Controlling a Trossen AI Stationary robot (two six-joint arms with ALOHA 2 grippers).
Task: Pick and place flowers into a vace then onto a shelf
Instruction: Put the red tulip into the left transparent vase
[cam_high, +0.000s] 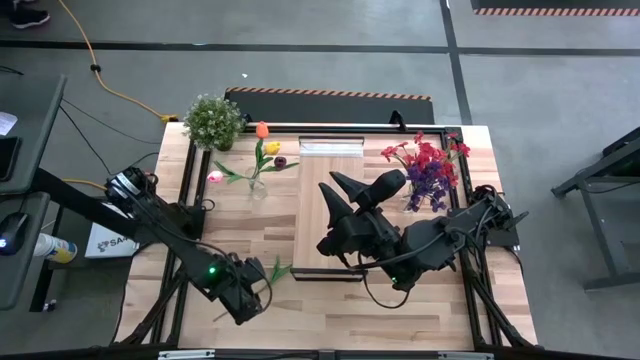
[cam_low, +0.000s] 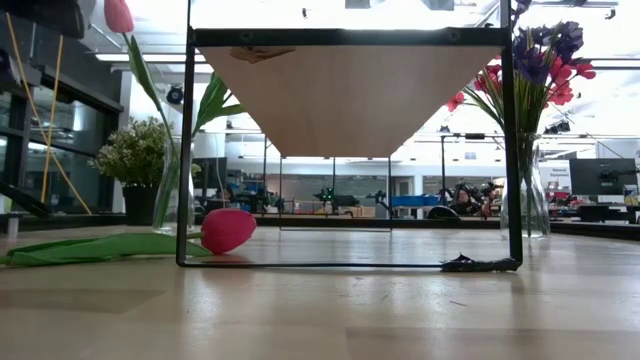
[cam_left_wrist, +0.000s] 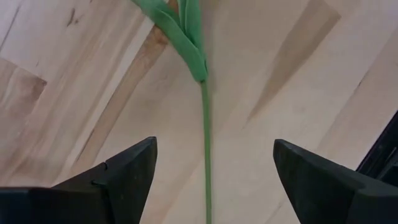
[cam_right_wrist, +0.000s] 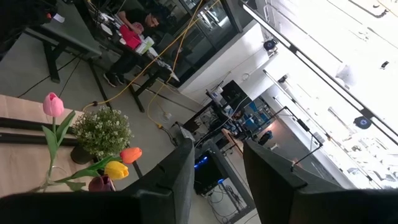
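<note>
Overhead, two vases hold flowers: one tulip bunch (cam_high: 262, 150), one red-purple bunch (cam_high: 427, 165). One loose stem (cam_left_wrist: 206, 149) lies on the counter (cam_high: 330, 310), between the released left tool's (cam_left_wrist: 214, 177) spread fingers. Right tool (cam_right_wrist: 217, 177), raised, grasps nothing visible.

Green stem (cam_left_wrist: 206, 155) flat on table; tulips (cam_high: 262, 150) upright in vase; shelf (cam_high: 330, 205) mid-table.

Stem (cam_left_wrist: 206, 155) between my left fingers (cam_left_wrist: 124, 180) runs off frame edge, head not visible there. In high view my right arm covers much of shelf (cam_high: 330, 205). Low view: vase flowers (cam_low: 545, 60) cut off at top. Person (cam_right_wrist: 134, 31) in right wrist view plainly visible at top left.
</note>
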